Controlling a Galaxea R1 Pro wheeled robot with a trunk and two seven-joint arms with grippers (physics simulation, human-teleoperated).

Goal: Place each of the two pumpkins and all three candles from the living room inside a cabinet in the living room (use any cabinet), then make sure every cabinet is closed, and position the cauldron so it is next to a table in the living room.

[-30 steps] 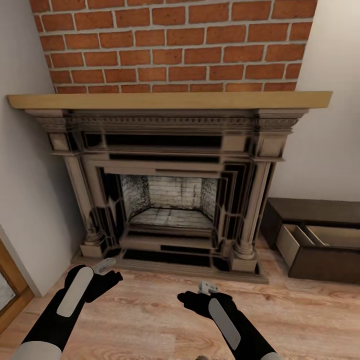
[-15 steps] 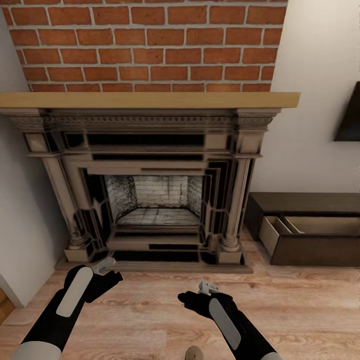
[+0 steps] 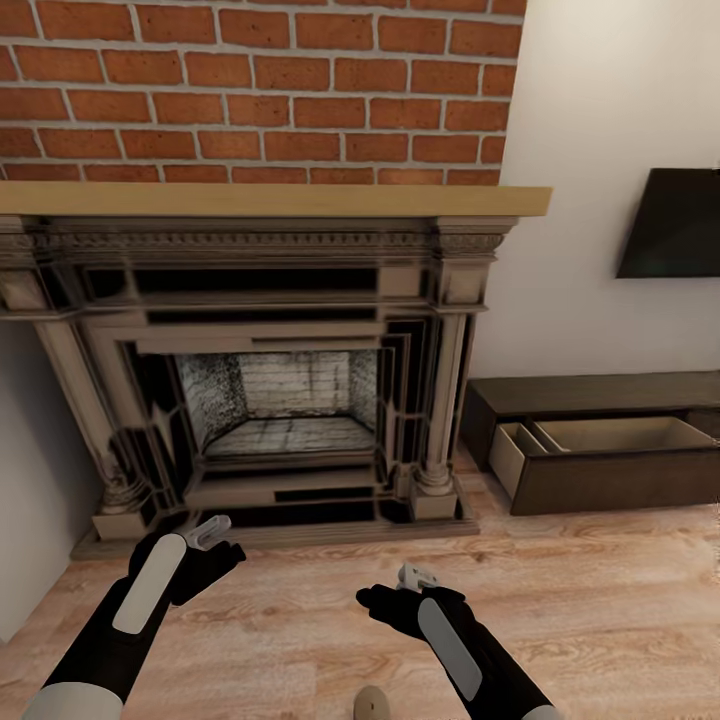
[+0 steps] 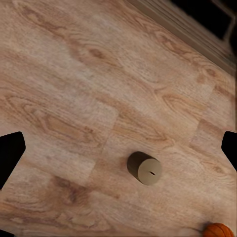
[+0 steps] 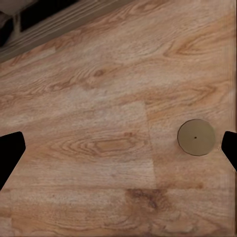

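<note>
A candle point(image 4: 144, 168) and a pumpkin point(image 4: 218, 230) are being carried by the floor point(image 3: 600, 610); the cabinet point(image 3: 600, 440), at right, is being borne too.

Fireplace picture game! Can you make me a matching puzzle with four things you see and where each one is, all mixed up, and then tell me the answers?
Things:
1. cabinet drawer
2. candle
3. pumpkin
4. black screen

Places or states:
A. hanging on the white wall
B. pulled open, pale inside
C. standing on the wooden floor, tan and round
D. orange, peeking in at the edge of the left wrist view

Right pairs: 1-B, 2-C, 3-D, 4-A
</note>
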